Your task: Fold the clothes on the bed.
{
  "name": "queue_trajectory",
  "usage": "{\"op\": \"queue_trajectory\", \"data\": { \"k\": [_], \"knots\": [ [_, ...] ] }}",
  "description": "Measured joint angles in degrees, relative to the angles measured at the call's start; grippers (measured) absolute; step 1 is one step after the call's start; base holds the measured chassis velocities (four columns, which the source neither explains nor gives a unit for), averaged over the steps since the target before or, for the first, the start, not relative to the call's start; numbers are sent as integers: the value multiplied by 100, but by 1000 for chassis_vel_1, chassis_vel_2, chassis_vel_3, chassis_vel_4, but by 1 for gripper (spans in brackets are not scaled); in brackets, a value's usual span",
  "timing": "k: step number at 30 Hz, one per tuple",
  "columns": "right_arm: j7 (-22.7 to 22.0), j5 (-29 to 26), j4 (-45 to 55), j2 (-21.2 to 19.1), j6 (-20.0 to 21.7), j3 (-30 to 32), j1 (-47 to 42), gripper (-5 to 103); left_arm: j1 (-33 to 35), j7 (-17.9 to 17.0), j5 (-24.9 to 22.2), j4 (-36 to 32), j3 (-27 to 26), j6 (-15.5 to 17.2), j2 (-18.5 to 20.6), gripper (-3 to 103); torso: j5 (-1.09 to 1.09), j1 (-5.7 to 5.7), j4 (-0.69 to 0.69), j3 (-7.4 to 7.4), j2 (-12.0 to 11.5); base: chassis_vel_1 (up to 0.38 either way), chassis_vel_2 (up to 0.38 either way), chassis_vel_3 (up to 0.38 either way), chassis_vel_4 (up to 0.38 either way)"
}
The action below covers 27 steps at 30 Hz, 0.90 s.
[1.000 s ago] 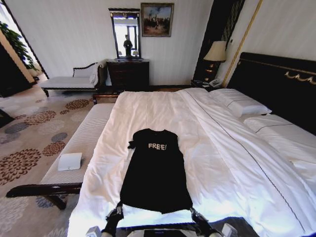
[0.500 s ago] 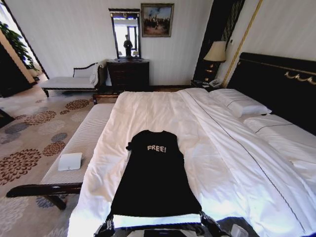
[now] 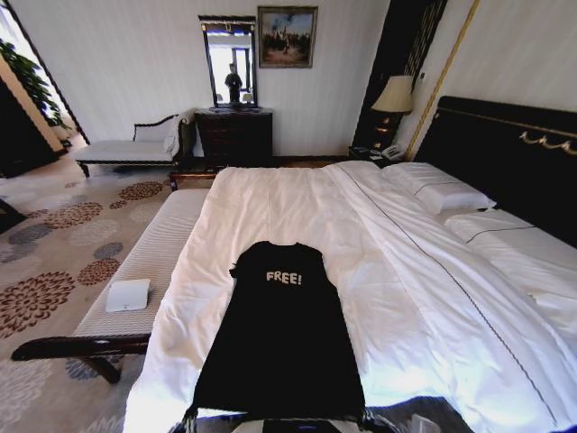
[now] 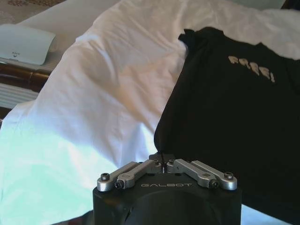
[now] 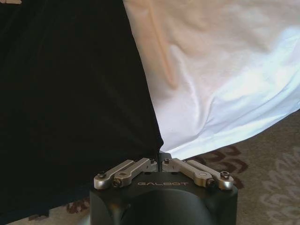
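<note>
One bed (image 3: 297, 194) in white bedding carries one black T-shirt (image 3: 284, 334), spread lengthwise near the bed's near edge. My left gripper (image 4: 161, 162) pinches one hem corner; my right gripper (image 5: 159, 159) pinches the other, both clenched on cloth.

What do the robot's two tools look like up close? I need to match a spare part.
Both match. The left tool and right tool each have a matte black rounded housing lettered GALBOT, topped by paired silver metal linkage bars fastened with dark screws, meeting at small black tips.
</note>
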State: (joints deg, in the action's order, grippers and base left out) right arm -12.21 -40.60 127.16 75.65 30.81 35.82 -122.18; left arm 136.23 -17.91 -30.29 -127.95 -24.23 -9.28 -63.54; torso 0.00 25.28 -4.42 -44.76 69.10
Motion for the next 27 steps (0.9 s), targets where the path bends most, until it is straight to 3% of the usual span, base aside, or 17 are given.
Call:
{"op": "queue_trajectory", "data": {
  "k": [8, 15, 25, 27],
  "knots": [
    [-240, 293, 53, -2, 239, -67, 161, 0, -47, -150, 172, 83, 185, 284, 176, 0, 0, 0, 0, 0, 0, 0, 0, 0, 0],
    [-276, 596, -50, 0, 159, -203, 293, 0, -460, -237, 362, 354, 407, 598, 178, 0, 0, 0, 0, 0, -1, 0, 0, 0, 0],
    [-305, 743, -290, 172, -77, -503, 569, 0, -778, -303, 606, 612, 517, 488, 78, -2, 0, 0, 0, 0, -1, 0, 0, 0, 0],
    [-305, 760, -304, 190, -120, -516, 560, -1, -779, -303, 643, 612, 517, 483, 71, 2, 0, 0, 0, 0, -1, 0, 0, 0, 0]
  ]
}}
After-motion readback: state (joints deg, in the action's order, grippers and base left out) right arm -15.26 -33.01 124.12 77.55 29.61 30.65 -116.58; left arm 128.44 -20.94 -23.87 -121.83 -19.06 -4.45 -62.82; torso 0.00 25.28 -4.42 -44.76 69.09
